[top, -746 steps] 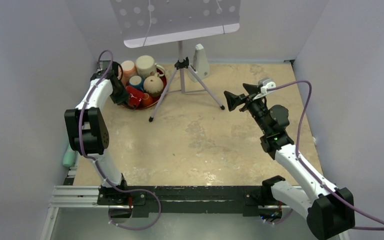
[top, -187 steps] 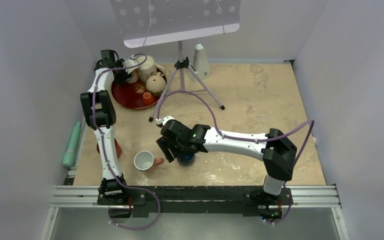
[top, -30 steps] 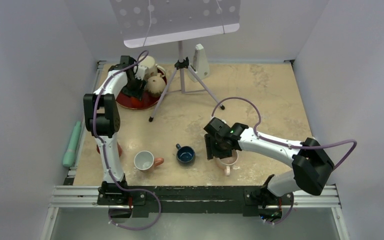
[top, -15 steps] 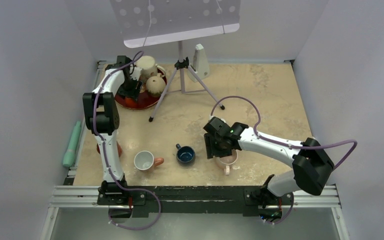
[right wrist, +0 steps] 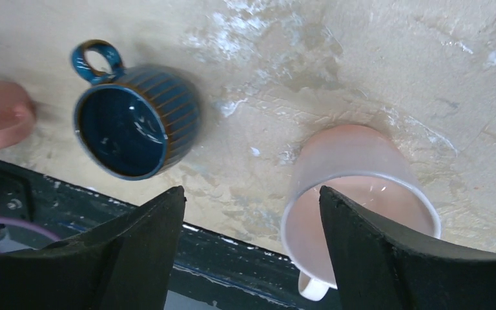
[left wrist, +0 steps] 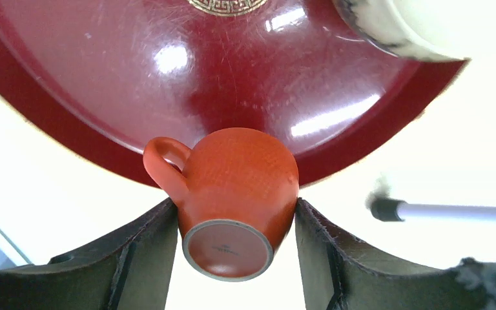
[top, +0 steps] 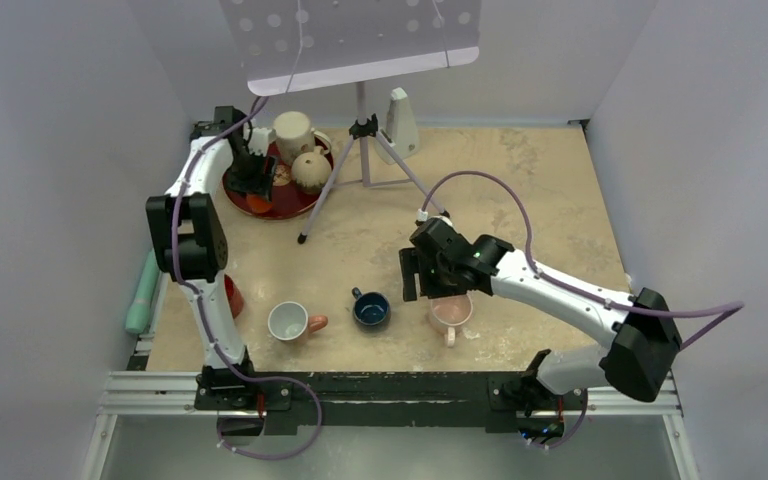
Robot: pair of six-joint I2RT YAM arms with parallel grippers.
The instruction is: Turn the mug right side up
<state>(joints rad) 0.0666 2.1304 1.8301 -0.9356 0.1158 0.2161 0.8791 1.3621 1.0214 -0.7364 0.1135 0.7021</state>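
Note:
An orange mug [left wrist: 239, 187] hangs bottom up, its base toward the left wrist camera, over the near rim of the red tray [left wrist: 168, 71]. My left gripper [left wrist: 234, 201] is shut on it, one finger pressing each side. From the top view this mug [top: 257, 203] is at the tray's front left. A pale pink mug [right wrist: 355, 194] stands mouth up on the table near the front edge. My right gripper [right wrist: 252, 190] hovers open just above it, apart from it, its right finger over the rim. In the top view that gripper [top: 430, 285] is just behind the pink mug [top: 450, 313].
A blue mug [top: 370, 309] and a white mug with a pink handle [top: 288, 322] stand mouth up left of the pink one. A cream mug and a round cream pot sit on the red tray [top: 290, 205]. A stand's tripod legs [top: 365, 150] spread beside the tray. A green object [top: 140, 290] lies off the table's left edge.
The right gripper has opened, let go of the pink mug and risen slightly. The left gripper has carried the orange mug toward the tray's front left.

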